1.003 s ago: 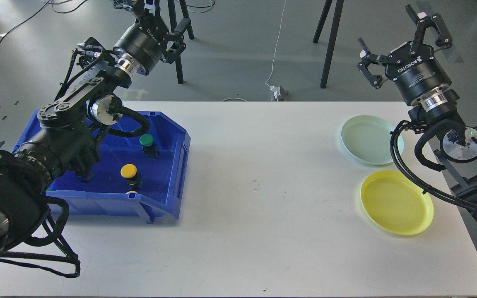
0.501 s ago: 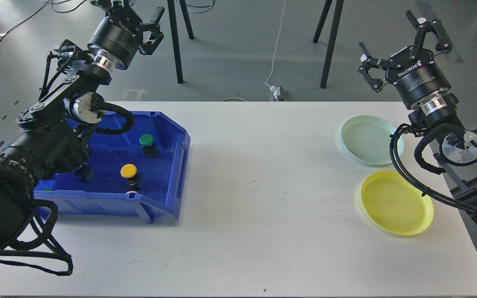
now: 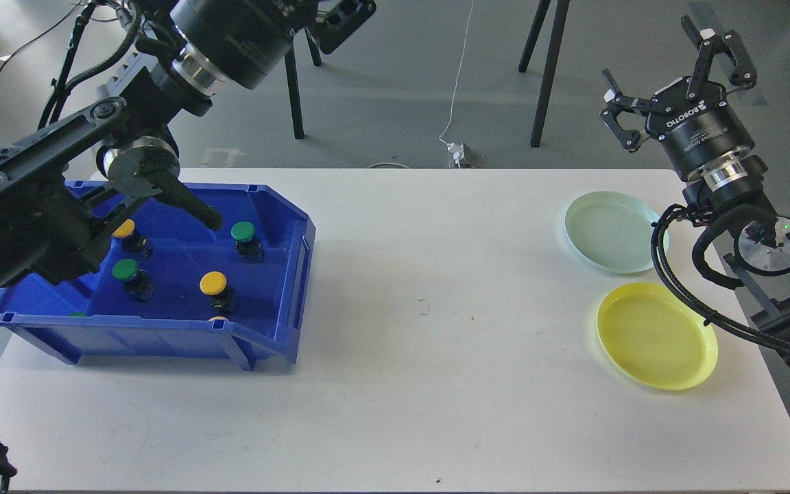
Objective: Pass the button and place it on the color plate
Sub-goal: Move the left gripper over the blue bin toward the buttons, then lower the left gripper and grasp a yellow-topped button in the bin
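Compared with half a second earlier, the left arm had swung up and toward the camera, so its left end effector (image 3: 347,12) sat at the top edge of the head view, mostly cut off; whether its fingers were apart or together could not be told. That rise had uncovered two more buttons in the blue bin (image 3: 285,274): a yellow button (image 3: 124,229) and a green button (image 3: 124,270) on the left side, joining the second green button (image 3: 243,232) and second yellow button (image 3: 213,283) nearer the middle. The right end effector (image 3: 679,75) had barely shifted and hovered with fingers spread apart, empty, beyond the desk (image 3: 422,384). The pale green plate (image 3: 607,233) and yellow plate (image 3: 655,336) lay unchanged.
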Robot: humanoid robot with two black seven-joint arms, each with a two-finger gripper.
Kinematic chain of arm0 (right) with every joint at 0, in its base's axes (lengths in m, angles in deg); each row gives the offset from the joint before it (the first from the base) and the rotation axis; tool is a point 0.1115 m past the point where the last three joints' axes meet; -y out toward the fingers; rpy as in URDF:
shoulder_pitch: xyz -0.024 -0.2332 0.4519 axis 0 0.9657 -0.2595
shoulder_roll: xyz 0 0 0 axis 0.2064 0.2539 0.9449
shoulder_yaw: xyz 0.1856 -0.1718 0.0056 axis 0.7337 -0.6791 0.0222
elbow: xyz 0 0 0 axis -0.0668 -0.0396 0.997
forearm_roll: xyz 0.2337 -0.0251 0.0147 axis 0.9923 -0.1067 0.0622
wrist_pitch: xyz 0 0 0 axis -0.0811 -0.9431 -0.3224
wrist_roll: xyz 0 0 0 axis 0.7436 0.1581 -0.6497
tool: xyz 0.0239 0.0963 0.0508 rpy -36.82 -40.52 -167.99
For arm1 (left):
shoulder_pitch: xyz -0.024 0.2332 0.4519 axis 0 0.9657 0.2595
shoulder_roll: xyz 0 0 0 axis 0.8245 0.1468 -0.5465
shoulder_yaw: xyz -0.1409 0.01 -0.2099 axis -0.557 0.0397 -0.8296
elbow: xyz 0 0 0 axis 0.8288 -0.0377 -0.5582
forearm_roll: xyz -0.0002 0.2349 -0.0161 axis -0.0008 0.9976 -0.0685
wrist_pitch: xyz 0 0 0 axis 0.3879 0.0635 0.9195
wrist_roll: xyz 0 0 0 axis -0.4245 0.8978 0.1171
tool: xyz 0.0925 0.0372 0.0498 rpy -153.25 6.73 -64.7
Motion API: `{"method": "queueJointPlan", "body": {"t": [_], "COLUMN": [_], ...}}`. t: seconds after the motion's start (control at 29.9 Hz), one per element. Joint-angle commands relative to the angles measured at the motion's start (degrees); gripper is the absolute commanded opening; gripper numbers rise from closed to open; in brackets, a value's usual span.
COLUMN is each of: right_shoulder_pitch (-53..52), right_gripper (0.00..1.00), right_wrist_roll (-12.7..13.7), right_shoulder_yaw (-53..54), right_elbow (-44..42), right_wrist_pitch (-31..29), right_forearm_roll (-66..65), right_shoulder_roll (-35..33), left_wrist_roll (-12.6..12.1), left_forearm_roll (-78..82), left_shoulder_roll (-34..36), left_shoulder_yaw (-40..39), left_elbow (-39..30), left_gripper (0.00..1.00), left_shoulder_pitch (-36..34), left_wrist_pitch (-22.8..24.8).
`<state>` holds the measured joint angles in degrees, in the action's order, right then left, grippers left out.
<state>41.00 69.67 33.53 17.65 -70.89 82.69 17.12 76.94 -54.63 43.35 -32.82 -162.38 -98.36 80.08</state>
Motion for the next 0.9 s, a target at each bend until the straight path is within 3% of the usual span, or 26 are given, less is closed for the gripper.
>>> {"method": "queueJointPlan", "body": {"t": [0.0,0.17,0.4,0.64,0.87], "right_shoulder_pitch": [0.08,0.44,1.49,2.37,2.81], "right_gripper": [1.00,1.00,1.00,1.00,1.00], "right_wrist_roll": [-0.01,-0.01,-0.01,-0.01,-0.09], "right_shoulder_yaw": [-0.25,-0.52,-0.52,-0.43,-0.34], "right_elbow": [-0.02,-0.19,-0.28,-0.19,-0.19], "right_wrist_pitch": [0.01,0.01,0.01,0.01,0.01], "right_forearm_roll": [0.00,0.00,-0.08,-0.08,-0.08], "right_shoulder_roll": [-0.05,-0.14,-0.14,-1.37,-2.68], "left_wrist_roll": [0.01,0.01,0.01,0.01,0.01], "left_forearm_roll": [10.07,24.05,40.14,41.92,41.83], "left_shoulder_roll": [8.04,13.78,7.20,-2.56,-6.09], "left_shoulder_yaw": [20.65,46.25,71.84,80.30,79.78], "left_elbow": [-3.70,-5.73,-3.01,1.99,15.26], "left_gripper": [1.00,1.00,1.00,1.00,1.00], "left_shoulder_pitch": [-13.41,-31.62,-45.17,-44.22,-32.71], "left_wrist_pitch": [-6.46,-7.97,-8.14,-7.26,-3.05]}}
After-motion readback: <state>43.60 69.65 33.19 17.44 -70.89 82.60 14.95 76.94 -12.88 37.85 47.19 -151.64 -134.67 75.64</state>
